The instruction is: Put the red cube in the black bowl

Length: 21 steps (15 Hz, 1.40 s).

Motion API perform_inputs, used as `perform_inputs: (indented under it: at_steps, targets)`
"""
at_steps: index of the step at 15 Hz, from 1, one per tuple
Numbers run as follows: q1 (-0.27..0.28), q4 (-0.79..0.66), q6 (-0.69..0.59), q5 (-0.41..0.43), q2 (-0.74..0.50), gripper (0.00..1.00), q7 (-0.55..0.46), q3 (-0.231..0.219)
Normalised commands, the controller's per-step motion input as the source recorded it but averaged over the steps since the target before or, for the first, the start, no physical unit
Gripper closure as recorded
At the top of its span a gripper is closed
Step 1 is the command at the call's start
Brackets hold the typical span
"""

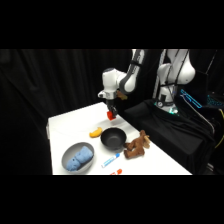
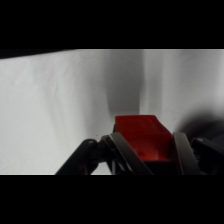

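The gripper (image 1: 111,113) is clamped on the red cube (image 2: 141,136), above the bench (image 1: 70,125). The black bowl (image 1: 113,138) lies at its six o'clock; a banana (image 1: 95,132) sits beside the bowl.

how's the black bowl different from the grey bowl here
The black bowl is matte black; the grey bowl is pale grey. The black bowl looks empty, while the grey bowl holds a blue thing. The black bowl sits nearly under the hand, which grips the red cube; the grey bowl lies farther off, by the table's near corner. Both are round, similar in width, and stand on the table.
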Motion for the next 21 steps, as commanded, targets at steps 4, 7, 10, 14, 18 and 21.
perform_inputs:
  at_steps: [4, 7, 10, 14, 18, 21]
  targets:
    - [0.169, 0.01, -0.35, -0.190, -0.33, 0.72, 0.21, -0.051]
    - [0.167, 0.07, -0.28, -0.152, -0.23, 0.72, 0.23, 0.032]
    - [0.151, 0.15, -0.21, -0.117, -0.08, 0.72, 0.26, 0.074]
    - [0.131, 0.22, -0.15, -0.074, 0.06, 0.72, 0.27, 0.081]
    - [0.105, 0.25, -0.09, -0.018, 0.16, 0.72, 0.22, 0.064]
    - [0.088, 0.22, -0.07, 0.056, 0.17, 0.72, 0.14, 0.054]
